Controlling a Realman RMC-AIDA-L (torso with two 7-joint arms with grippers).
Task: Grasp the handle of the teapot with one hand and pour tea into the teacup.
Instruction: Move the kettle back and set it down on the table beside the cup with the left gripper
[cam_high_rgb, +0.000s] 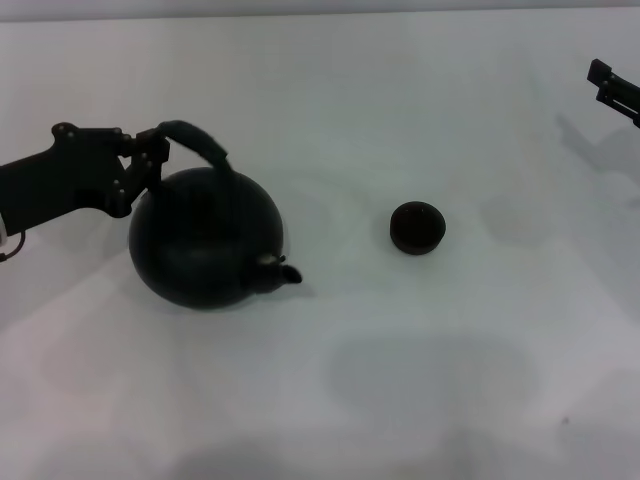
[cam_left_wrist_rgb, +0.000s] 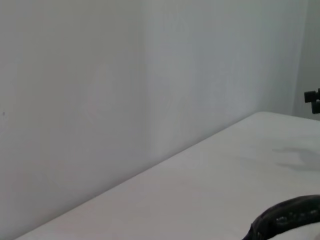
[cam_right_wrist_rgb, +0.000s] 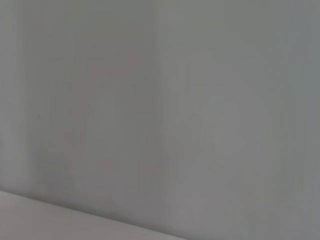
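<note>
A matte black teapot (cam_high_rgb: 205, 238) is seen on the white table (cam_high_rgb: 400, 400), with the left gripper (cam_high_rgb: 152, 160) brought in at the left end of its arched handle (cam_high_rgb: 195, 140). The gripper's fingers appear to be set against that end of the handle, but whether they are pinched on it or merely beside it cannot be told from the head view, and the left wrist view shows only a dark curved strip of the handle (cam_left_wrist_rgb: 287, 216) above the table and none of the fingers. The teapot appears tipped slightly towards its spout (cam_high_rgb: 283, 270), which is pointed away from the gripper and roughly towards the teacup (cam_high_rgb: 417, 227). The small dark teacup is placed to the right of the teapot, apart from it, with bare table between spout and rim. The handle's long axis is judged to run from the gripper's side across the pot towards the cup's side, so the pour would call for the pot to be carried right until the spout tip hangs over the cup. The left arm is by far the nearer to the teapot. The right gripper (cam_high_rgb: 615, 90) is held well to the right of the teacup, at the far right edge of the table; its fingers are open, and only blank wall is shown in its wrist view.
</note>
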